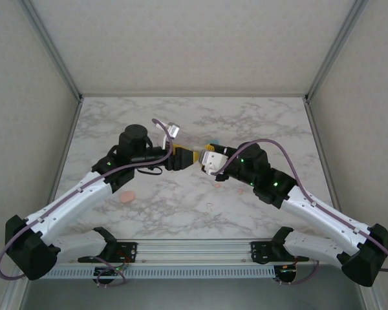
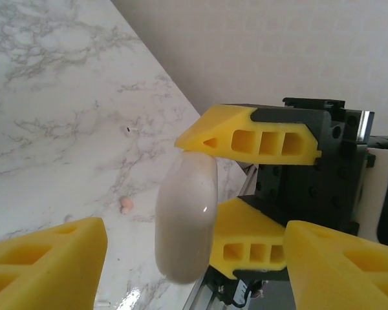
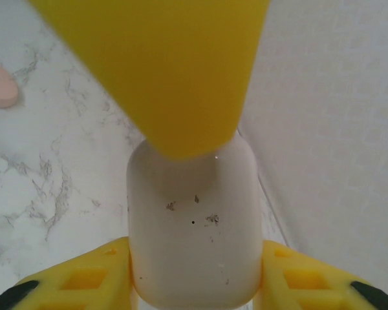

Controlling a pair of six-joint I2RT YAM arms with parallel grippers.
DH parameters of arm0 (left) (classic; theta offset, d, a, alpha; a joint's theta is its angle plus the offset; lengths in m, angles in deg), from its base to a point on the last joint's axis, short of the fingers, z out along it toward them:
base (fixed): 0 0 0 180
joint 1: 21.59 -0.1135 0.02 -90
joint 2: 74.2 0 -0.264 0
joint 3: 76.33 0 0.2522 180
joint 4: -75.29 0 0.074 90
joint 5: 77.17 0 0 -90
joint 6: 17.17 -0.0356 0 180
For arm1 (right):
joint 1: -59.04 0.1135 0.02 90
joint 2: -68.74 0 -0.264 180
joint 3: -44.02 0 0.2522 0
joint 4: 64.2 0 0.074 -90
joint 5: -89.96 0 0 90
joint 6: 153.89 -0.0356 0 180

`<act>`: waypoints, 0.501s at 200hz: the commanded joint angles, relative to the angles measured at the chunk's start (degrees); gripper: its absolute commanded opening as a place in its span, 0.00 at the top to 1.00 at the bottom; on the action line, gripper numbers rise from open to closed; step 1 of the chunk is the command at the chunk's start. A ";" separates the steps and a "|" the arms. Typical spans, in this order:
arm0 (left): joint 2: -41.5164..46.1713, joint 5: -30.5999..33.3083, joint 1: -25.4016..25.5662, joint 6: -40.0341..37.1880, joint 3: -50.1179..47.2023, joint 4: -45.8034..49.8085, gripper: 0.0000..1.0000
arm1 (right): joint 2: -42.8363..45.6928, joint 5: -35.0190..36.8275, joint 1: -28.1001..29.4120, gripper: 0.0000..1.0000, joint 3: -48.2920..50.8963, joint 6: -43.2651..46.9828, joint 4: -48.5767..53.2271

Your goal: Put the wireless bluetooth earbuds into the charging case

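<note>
Pale oval case (image 2: 186, 219) clamped upright; pink bud (image 2: 125, 205) on tbl (image 2: 52, 97).

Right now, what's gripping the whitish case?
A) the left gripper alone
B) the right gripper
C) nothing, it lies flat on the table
B. In the left wrist view the right gripper clamps the whitish case between its yellow fingers, while the left gripper stands open with a finger to either side of it.

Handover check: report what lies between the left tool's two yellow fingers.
The glossy white oval case, gripped by the right tool, in the left wrist view.
</note>
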State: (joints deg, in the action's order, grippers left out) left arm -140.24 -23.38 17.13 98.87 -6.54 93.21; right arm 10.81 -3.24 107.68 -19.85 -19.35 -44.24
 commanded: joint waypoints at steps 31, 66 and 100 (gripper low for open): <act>-2.15 -1.41 1.27 -2.77 2.68 1.25 0.43 | 0.75 -1.62 0.56 0.59 -0.43 -2.91 -3.16; -2.64 -1.91 1.53 -3.32 3.03 1.05 0.51 | 0.49 -1.72 0.50 0.59 -0.51 -3.35 -3.17; -3.30 -2.13 1.89 -3.63 3.60 0.99 0.57 | 0.15 -2.22 0.53 0.59 -0.52 -3.31 -3.12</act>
State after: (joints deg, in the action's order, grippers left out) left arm -142.99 -24.21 18.31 96.49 -5.52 94.18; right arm 10.81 -4.42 107.68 -19.85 -21.58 -45.11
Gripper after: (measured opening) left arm 0.435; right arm 0.413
